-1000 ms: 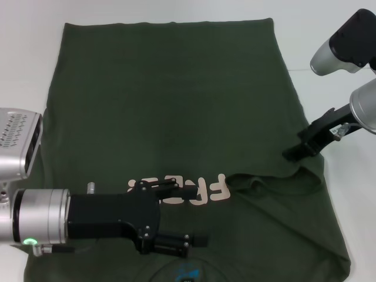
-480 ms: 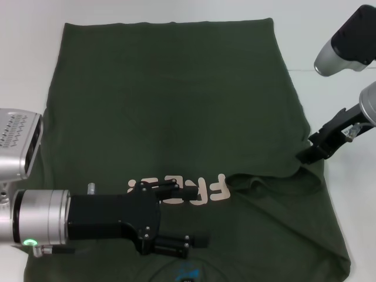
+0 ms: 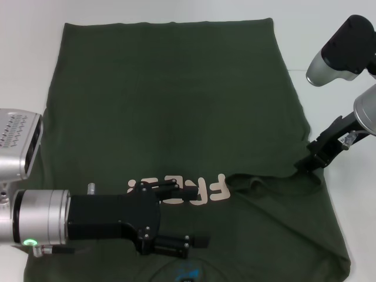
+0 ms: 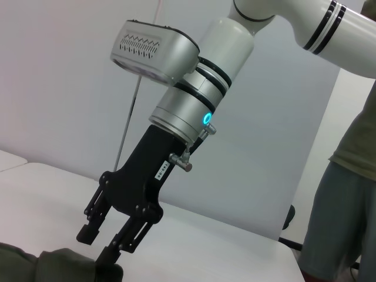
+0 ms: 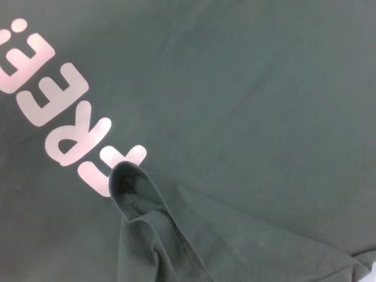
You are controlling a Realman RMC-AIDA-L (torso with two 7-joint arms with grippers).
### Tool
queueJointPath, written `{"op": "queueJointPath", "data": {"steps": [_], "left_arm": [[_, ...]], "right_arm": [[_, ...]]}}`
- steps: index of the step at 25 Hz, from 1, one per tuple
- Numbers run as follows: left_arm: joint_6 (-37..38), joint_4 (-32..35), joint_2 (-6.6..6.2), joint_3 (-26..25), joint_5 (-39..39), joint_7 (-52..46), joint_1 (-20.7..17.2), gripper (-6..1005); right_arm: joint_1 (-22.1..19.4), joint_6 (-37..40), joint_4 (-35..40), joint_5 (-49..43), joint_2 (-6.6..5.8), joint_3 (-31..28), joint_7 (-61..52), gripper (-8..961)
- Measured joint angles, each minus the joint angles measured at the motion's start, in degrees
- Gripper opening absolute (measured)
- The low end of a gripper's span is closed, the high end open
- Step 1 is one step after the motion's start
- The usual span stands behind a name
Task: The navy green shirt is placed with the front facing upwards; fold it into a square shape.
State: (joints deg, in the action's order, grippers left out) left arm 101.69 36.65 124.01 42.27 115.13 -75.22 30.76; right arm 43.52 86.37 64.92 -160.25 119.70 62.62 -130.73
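Head view shows the large dark olive-green cotton shirt spread on the white table, its right sleeve folded inward. Right gripper, partly open, sits at its edge; left gripper hovers unclenched over the pink lettering.

A robotics lab: bare white table, blank wall, a bystander beside it.
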Motion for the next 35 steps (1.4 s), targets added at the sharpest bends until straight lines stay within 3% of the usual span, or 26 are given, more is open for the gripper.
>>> {"op": "queueJointPath", "data": {"steps": [29, 35], "left_arm": [[0.0, 0.0, 0.0, 0.0, -0.2, 0.3, 0.0, 933], [0.0, -0.3, 0.0, 0.0, -0.2, 0.3, 0.0, 933]], "right_arm": [[0.8, -4.1, -3.9, -3.3, 0.18, 6.0, -3.0, 546], [0.6, -4.8, -4.2, -2.9, 0.33, 6.5, -2.9, 488]]}}
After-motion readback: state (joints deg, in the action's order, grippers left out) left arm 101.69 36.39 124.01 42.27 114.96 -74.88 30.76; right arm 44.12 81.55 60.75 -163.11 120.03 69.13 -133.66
